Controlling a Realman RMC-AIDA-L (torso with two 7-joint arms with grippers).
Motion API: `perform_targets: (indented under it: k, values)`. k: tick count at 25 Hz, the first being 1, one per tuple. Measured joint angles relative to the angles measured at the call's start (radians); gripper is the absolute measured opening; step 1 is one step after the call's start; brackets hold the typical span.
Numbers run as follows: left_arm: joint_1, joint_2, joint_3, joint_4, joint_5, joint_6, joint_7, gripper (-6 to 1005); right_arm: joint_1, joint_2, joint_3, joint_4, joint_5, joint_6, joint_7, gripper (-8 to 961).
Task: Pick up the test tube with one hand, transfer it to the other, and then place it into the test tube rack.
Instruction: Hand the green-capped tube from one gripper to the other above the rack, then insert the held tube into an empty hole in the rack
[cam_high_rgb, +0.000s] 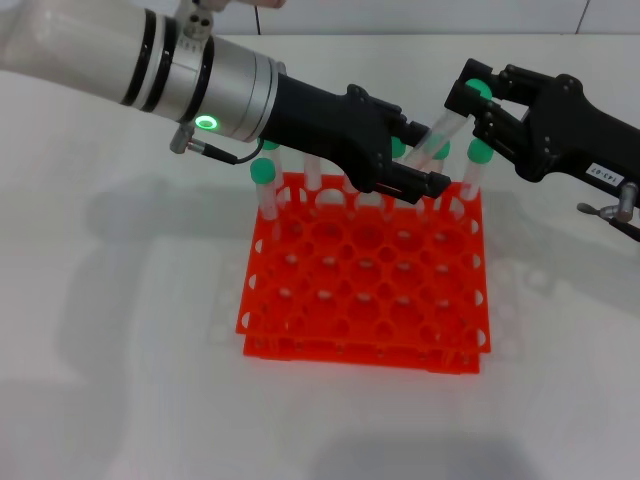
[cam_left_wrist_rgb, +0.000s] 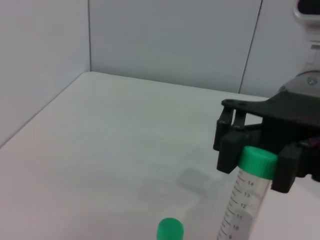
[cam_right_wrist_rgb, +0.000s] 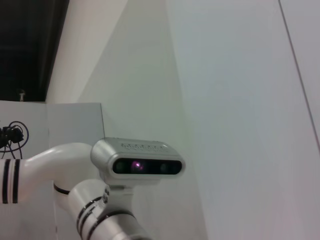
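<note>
Right gripper clamps the tilted test tube (cam_high_rgb: 437, 137) above the test tube rack's (cam_high_rgb: 366, 300) far edge, on white table (cam_high_rgb: 120, 350); pale wall behind.

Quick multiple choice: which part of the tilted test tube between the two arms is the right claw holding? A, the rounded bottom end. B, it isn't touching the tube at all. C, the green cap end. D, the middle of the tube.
C: in the left wrist view the right claw is clamped around the green cap of the test tube, whose lower part runs toward the left claw above the test tube rack.
</note>
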Motion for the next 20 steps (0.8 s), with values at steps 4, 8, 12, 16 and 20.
perform_targets:
  k: [4, 8, 12, 16, 20]
  values:
    - [0.024, 0.003, 0.004, 0.09, 0.013, 0.042, -0.085, 543, -0.001, -0.003, -0.001, -0.003, 0.01, 0.002, 0.001, 266]
    - [0.084, 0.01, 0.0, 0.263, 0.016, 0.117, -0.178, 731, -0.005, -0.007, -0.003, -0.01, 0.01, 0.002, 0.021, 266]
    - [0.164, 0.011, -0.011, 0.479, 0.015, 0.171, -0.276, 851, -0.007, -0.01, -0.007, -0.019, 0.01, -0.002, 0.041, 266]
    - [0.249, 0.01, -0.013, 0.643, 0.019, 0.18, -0.348, 882, -0.007, -0.011, -0.029, -0.062, 0.002, 0.0, 0.087, 266]
    - [0.317, 0.013, -0.013, 0.712, 0.019, 0.181, -0.379, 879, -0.008, -0.015, -0.071, -0.111, 0.001, 0.005, 0.141, 266]
